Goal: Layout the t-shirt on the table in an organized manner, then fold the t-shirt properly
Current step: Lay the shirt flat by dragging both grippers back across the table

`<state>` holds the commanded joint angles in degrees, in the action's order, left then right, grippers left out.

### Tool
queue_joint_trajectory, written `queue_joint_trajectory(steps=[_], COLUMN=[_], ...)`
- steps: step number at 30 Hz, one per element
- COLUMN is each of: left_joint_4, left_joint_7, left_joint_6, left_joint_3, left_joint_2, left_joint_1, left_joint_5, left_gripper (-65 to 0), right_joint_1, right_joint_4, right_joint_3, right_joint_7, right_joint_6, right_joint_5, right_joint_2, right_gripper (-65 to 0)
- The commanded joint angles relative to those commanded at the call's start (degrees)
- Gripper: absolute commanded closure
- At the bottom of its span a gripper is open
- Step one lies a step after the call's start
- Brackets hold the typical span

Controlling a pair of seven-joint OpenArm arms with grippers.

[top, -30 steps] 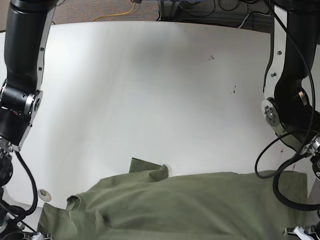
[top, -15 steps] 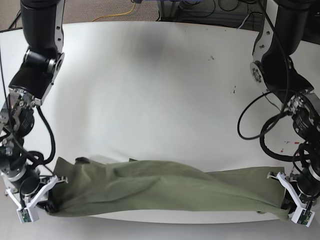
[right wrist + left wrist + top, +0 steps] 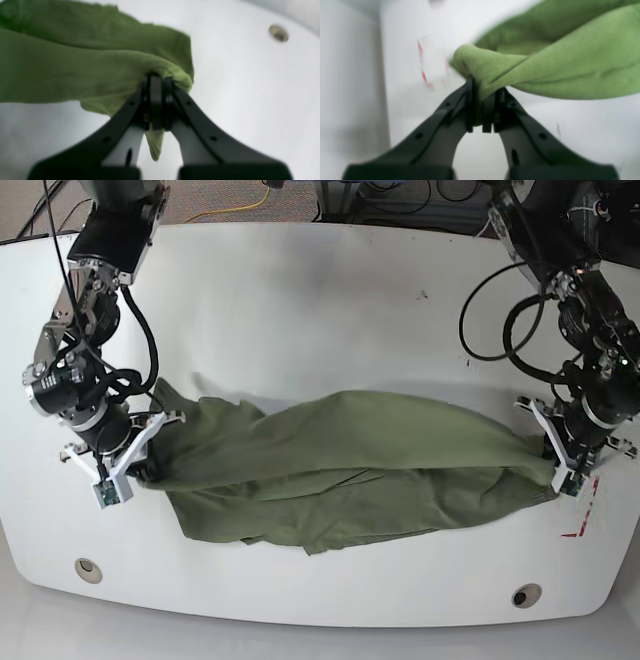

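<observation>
I had carried the olive t-shirt up from the near edge to mid-table — my left gripper and right gripper each clamped tight on an end — ready for spreading flat.

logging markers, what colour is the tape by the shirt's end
Red tape rectangle, clearest in the left wrist view.

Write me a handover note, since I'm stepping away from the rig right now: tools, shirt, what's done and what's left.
Left tool: shut on one end of the olive-green cotton t-shirt, near the red tape rectangle.
Right tool: shut on the opposite end.
Shirt: stretched between both tools across the glossy white table, bunched and creased, its lower part draped on the surface.
Done: both ends gripped, shirt on the table.
Left: spread it flat, release, then fold.
</observation>
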<state>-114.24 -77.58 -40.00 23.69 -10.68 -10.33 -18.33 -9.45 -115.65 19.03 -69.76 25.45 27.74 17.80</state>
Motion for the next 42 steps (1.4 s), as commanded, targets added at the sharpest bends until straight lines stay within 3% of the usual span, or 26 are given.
queue_joint_trajectory(steps=[7,16,26,33,35,39,40,42], left_joint_4=[-0.4,-0.4,-0.3,-0.1,-0.1,-0.1,-0.1,-0.1], left_joint_7=[0.0,0.0,0.0,0.0,0.0,0.0,0.0,0.0], left_joint_6=[0.0,0.0,0.0,0.0,0.0,0.0,0.0,0.0], left_joint_3=[5.6,10.6,17.2,17.7,17.7,17.6,17.6,17.6], left_joint_2=[-2.0,-5.6,-9.6,-11.1,-11.1,-11.1,-11.2,-12.6], left_joint_1=[10.1,21.5,33.7,37.1,37.6,38.2,38.4,39.8], left_joint_5=[-4.8,-10.7,-17.6,-17.8,-17.8,-17.8,-17.8,-17.8], left_gripper=[0.0,0.0,0.0,-0.4,-0.4,-2.2,-3.3,-12.6], right_joint_1=[10.5,23.0,30.9,32.7,32.8,33.7,33.8,34.2], right_joint_4=[-0.1,-1.1,-1.1,-1.1,-1.0,-1.0,-1.0,-1.0], right_joint_3=[6.4,7.1,10.3,10.3,10.3,10.3,10.3,10.3], right_joint_7=[-1.5,-1.5,-1.5,-1.6,-1.6,-1.6,-1.6,-1.6], right_joint_6=[-0.26,-0.44,-0.53,-0.53,-0.53,-0.62,-0.62,-0.62], right_joint_5=[7.9,12.5,13.2,13.1,13.1,13.1,13.1,13.2], right_joint_2=[0.3,0.1,0.1,0.4,0.2,0.0,0.0,0.0], right_gripper=[0.0,0.0,0.0,-1.0,-6.3,-27.6,-30.1,-41.4])
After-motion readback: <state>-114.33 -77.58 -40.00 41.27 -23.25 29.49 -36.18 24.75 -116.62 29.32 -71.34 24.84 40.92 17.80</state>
